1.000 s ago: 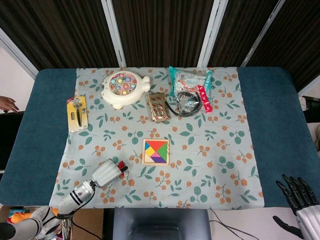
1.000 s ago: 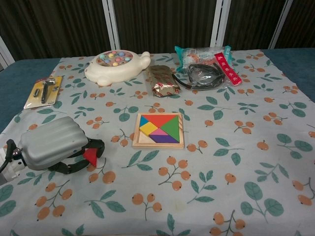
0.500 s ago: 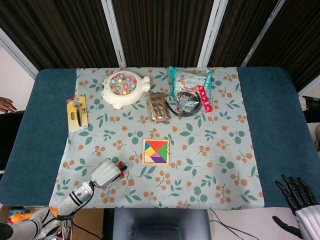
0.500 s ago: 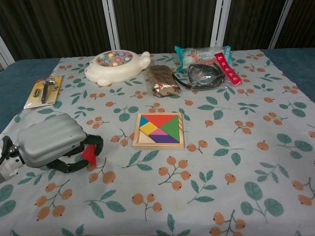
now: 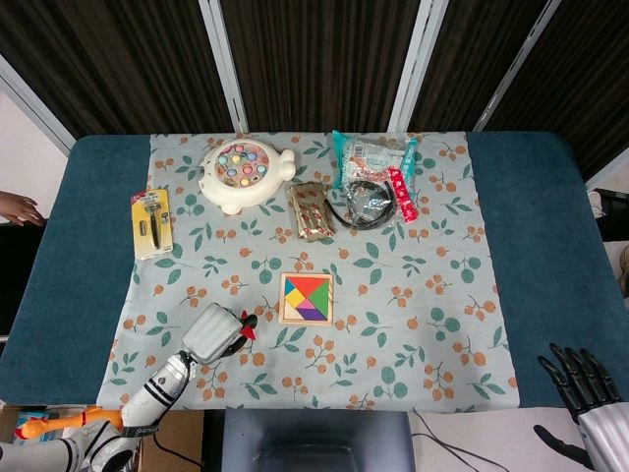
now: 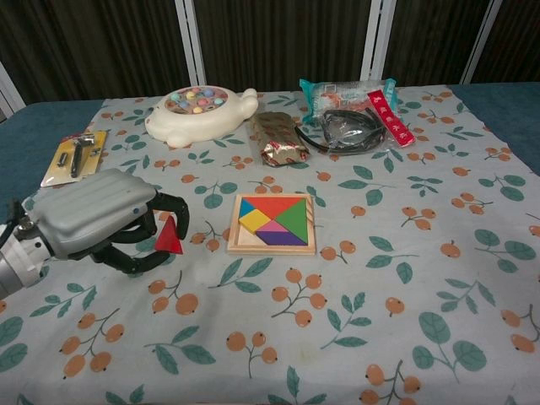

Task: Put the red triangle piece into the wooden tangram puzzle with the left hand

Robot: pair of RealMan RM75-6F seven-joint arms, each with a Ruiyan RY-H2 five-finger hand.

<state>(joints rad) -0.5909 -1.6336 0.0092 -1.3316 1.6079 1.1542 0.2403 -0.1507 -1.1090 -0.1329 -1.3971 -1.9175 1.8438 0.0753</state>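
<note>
Lower left of the head view, the left robot hand pinches the red triangle between its dark fingertips, the piece tipped up on edge and lifted off the floral cloth. In the chest view that hand sits at the left edge, grey shell on top, just left of the puzzle and not touching it. The puzzle lies at the centre of the frame, a wooden tray with orange, blue, yellow, green, pink and purple pieces showing inside.

Along the upper part of the surface: a yellow carded tool pack at upper left, a cream fishing toy with coloured dots beside it, a shiny foil packet in the middle, then a coiled black cable in a clear bag. Behind the cable lies a green-ended snack pack, and a red strip pack with white writing, too small to read.

Bottom right corner of the head view, the right robot hand hangs off the surface edge, black fingers spread, holding nothing.
</note>
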